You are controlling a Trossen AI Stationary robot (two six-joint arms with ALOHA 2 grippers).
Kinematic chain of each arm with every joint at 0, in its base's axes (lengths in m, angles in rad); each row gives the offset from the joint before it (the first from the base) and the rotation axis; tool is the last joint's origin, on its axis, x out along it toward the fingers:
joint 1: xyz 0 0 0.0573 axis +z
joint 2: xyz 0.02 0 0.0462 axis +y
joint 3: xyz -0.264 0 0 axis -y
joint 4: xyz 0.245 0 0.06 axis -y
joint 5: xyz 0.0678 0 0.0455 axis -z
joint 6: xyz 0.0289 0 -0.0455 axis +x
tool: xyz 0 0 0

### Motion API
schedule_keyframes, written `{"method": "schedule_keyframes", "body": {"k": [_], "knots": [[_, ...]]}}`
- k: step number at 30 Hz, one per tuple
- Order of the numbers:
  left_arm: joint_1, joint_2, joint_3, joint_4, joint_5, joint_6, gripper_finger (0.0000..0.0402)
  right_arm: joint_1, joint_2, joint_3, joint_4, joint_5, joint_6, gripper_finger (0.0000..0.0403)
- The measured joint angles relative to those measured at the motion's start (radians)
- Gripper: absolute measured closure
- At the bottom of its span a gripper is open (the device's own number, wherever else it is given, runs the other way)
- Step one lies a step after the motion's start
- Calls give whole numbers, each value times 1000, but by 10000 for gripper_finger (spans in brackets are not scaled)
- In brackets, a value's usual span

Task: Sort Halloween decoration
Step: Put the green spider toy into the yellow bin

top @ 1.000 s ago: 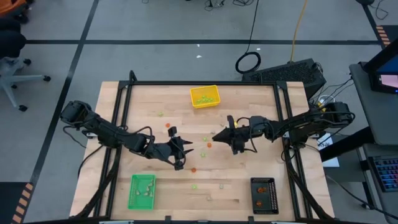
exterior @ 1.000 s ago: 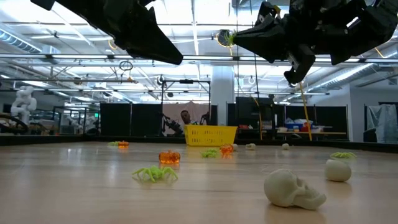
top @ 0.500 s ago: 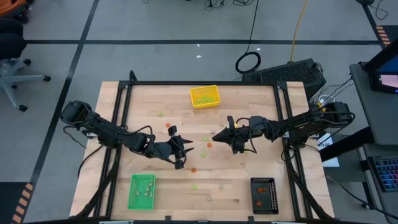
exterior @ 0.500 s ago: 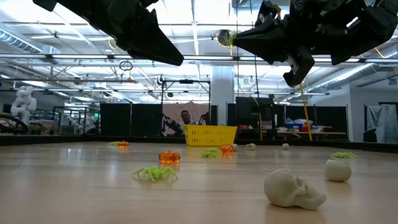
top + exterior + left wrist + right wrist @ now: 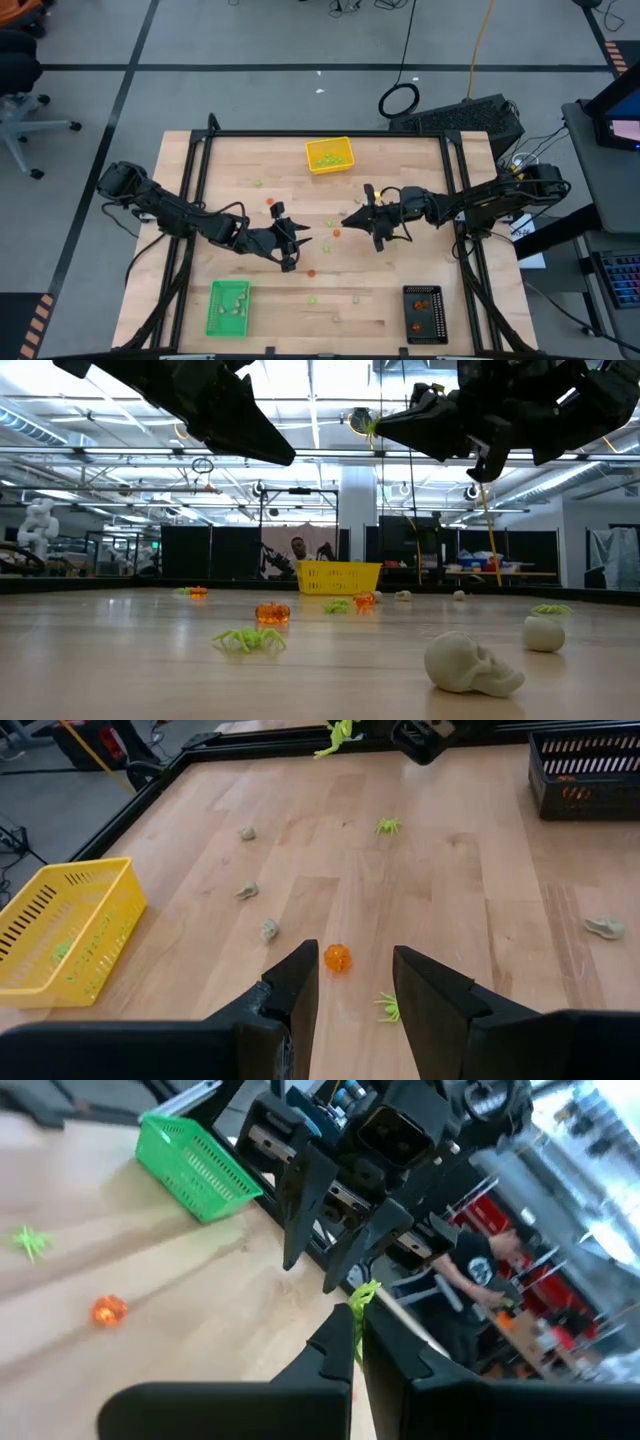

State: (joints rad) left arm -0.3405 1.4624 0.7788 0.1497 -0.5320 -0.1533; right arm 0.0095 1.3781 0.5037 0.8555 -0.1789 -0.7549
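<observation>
The right gripper (image 5: 356, 1323), fingers pinched on a light green spider (image 5: 362, 1295) above mid-table, seems mid-carry toward the yellow basket (image 5: 329, 155) (already holding green pieces), while the left gripper (image 5: 353, 982) hovers half-open over an orange pumpkin (image 5: 337, 958).

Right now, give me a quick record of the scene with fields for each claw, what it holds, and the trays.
left claw: open, empty, raised over an orange piece
right claw: shut on green spider, raised mid-table
yellow tray: far edge, green pieces inside
green tray: near left
black tray: near right
</observation>
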Motion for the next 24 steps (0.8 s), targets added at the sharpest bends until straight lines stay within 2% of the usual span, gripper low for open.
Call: {"method": "schedule_keyframes", "body": {"k": [10,20,24], "knots": [[0,0,0,0,0,-1,269,-11,0,0,0,0,321,403],[0,0,0,0,0,-4,269,-11,0,0,0,0,714,403],[0,0,0,-1,0,-23,269,-10,0,0,-1,87,862,403]]}}
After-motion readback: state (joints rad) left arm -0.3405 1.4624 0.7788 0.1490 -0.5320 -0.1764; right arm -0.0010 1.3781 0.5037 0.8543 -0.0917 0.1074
